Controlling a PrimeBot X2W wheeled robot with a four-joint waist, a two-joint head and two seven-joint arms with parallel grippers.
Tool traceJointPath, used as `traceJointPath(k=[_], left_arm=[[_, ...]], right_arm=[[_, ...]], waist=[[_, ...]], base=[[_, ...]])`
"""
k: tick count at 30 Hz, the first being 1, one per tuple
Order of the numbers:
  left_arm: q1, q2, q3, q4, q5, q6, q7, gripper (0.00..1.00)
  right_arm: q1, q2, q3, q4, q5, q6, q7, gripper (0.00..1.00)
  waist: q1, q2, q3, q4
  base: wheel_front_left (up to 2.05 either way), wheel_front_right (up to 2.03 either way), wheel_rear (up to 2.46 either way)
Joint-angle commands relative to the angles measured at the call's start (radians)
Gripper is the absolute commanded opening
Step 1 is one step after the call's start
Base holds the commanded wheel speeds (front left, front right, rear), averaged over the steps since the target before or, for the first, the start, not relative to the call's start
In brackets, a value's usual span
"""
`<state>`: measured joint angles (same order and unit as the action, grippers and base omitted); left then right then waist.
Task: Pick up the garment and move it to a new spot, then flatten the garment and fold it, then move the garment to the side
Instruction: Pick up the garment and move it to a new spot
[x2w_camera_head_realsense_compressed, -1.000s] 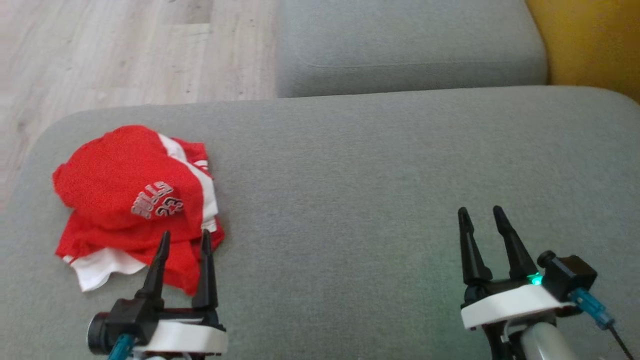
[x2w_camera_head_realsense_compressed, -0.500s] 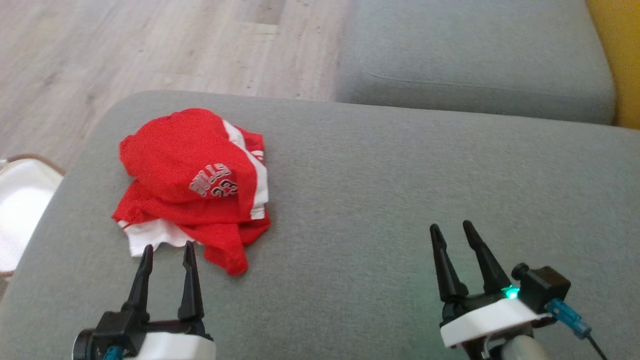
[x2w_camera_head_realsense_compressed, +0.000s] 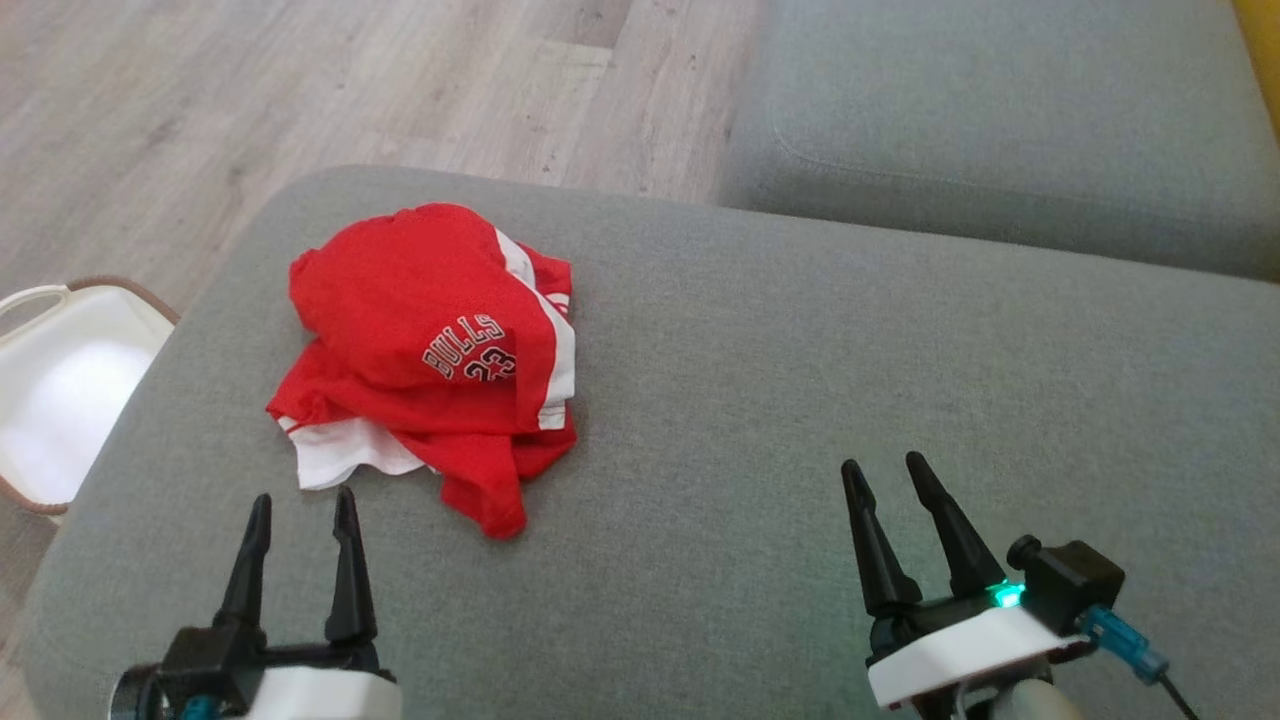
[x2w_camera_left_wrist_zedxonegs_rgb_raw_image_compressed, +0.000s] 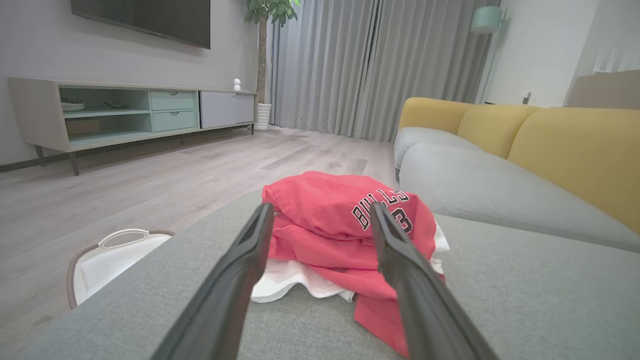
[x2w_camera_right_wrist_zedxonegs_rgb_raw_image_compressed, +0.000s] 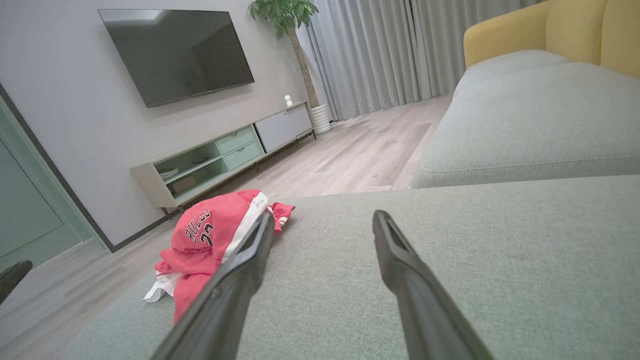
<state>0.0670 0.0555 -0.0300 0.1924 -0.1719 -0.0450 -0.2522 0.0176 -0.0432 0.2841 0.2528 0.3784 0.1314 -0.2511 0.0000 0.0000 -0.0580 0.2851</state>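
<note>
Where the grey sofa cushion (x2w_camera_head_realsense_compressed: 800, 400) meets pale wood floor (x2w_camera_head_realsense_compressed: 200, 100), the crumpled red-and-white jersey (x2w_camera_head_realsense_compressed: 400, 300) lies just beyond the left pincer (x2w_camera_head_realsense_compressed: 302, 495), far from the right pincer (x2w_camera_head_realsense_compressed: 882, 461); both gape empty.

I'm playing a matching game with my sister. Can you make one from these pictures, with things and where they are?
Things: 1 crumpled red-and-white jersey; 2 white basket with brown rim; 3 left gripper; 4 yellow sofa backrest.
Places: A on the wooden floor; B open, just short of the jersey; C on the grey fabric seat cushion; D upright at the sofa's back.
Pairs: 1-C; 2-A; 3-B; 4-D.
</note>
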Motion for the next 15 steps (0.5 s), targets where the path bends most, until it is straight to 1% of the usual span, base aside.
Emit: traceJointPath(k=[1,3,6,9,12,13,15], left_arm=[[-0.077,0.023,0.040,-0.013,0.015,-0.011,-0.010,1.00],[-0.125,0.050,0.051,0.024,0.013,-0.022,-0.010,1.00],[-0.234,0.107,0.044,0.086,0.023,-0.041,0.017,1.00],[-0.373,0.163,0.015,0.146,0.025,-0.064,0.087,1.00],[-0.517,0.219,-0.036,0.212,0.027,-0.078,0.185,1.00],[-0.517,0.219,-0.036,0.212,0.027,-0.078,0.185,1.00],[-0.610,0.247,-0.068,0.263,0.013,-0.082,0.252,1.00]], right_arm=[[-0.035,-0.007,0.020,-0.037,0.003,-0.001,-0.011,1.00],[-0.043,-0.007,0.018,-0.040,-0.003,-0.001,-0.011,1.00],[-0.062,-0.007,0.010,-0.045,-0.012,-0.001,-0.011,1.00],[-0.081,-0.007,-0.005,-0.051,-0.021,-0.001,-0.011,1.00],[-0.101,-0.007,-0.016,-0.059,-0.031,-0.001,-0.011,1.00],[-0.101,-0.007,-0.016,-0.059,-0.031,-0.001,-0.011,1.00],[-0.116,-0.007,-0.023,-0.063,-0.036,-0.001,-0.011,1.00]], waist=[[0.0000,0.0000,0.017,-0.014],[0.0000,0.0000,0.038,-0.029],[0.0000,0.0000,0.076,-0.055],[0.0000,0.0000,0.114,-0.078],[0.0000,0.0000,0.155,-0.103],[0.0000,0.0000,0.155,-0.103],[0.0000,0.0000,0.182,-0.118]], base=[[0.00,0.00,0.00],[0.00,0.00,0.00],[0.00,0.00,0.00],[0.00,0.00,0.00],[0.00,0.00,0.00],[0.00,0.00,0.00],[0.00,0.00,0.00]])
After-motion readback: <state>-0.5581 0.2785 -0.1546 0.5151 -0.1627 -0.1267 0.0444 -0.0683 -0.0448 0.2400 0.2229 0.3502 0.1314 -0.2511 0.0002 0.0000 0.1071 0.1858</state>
